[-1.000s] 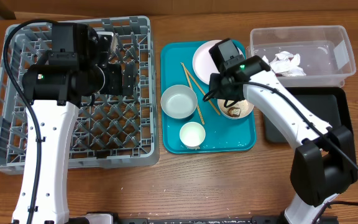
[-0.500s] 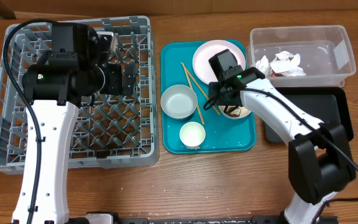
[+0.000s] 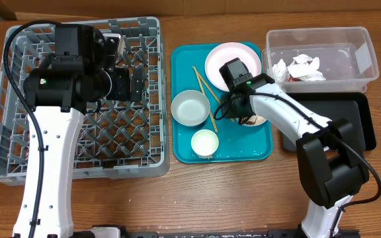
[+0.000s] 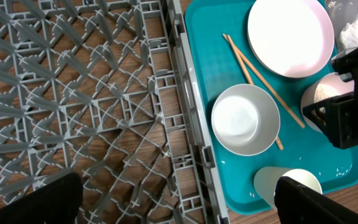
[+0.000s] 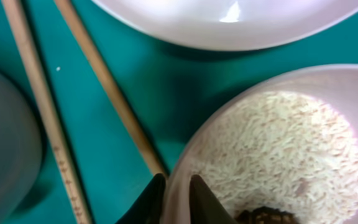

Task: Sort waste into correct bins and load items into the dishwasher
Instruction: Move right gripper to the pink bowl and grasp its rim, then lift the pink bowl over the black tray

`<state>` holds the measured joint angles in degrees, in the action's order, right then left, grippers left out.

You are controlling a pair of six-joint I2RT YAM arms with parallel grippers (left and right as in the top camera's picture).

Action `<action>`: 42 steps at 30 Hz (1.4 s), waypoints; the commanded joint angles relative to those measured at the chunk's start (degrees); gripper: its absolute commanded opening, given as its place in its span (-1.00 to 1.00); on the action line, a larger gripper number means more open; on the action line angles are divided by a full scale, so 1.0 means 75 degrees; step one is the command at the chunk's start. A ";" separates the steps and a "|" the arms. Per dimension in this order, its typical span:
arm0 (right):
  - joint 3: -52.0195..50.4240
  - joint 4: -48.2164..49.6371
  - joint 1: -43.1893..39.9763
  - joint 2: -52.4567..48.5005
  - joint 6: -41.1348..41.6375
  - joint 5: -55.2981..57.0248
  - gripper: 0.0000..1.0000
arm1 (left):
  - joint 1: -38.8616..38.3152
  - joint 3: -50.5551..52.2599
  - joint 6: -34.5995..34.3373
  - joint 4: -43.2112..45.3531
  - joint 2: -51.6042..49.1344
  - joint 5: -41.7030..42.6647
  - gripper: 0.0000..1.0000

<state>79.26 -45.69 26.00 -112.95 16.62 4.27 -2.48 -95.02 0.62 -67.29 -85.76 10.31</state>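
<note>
My right gripper (image 3: 233,110) (image 5: 176,199) is shut on the left rim of a whitish bowl (image 3: 255,120) (image 5: 278,149), one finger inside and one outside. The bowl holds white rice and a brown lump (image 5: 263,216). It sits on the teal tray (image 3: 184,59) with a pink plate (image 3: 225,58), an empty bowl (image 3: 190,108), a white cup (image 3: 204,143) and two chopsticks (image 3: 202,89) (image 5: 104,87). My left gripper (image 3: 137,82) (image 4: 185,199) is open and empty above the grey dish rack (image 3: 78,142). Crumpled wrappers (image 3: 299,68) lie in the clear tub (image 3: 362,46).
The black tray (image 3: 359,125) lies right of the teal tray, below the clear tub, partly under my right arm. The rack's right wall (image 4: 188,118) runs beside the teal tray's left edge. Wooden table surrounds everything.
My right gripper has moved down to the rice bowl's left rim and closed on it. The left arm has not moved.
</note>
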 commanded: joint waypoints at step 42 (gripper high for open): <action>-0.0714 -0.2868 -0.6143 0.2731 -0.4057 -0.8311 -0.92 | 0.0029 -0.0152 0.0070 0.0023 -0.0032 -0.0026 1.00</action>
<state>78.67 -69.58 -15.33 -93.17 -6.09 -43.51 -2.48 -95.02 0.62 -67.31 -85.76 10.31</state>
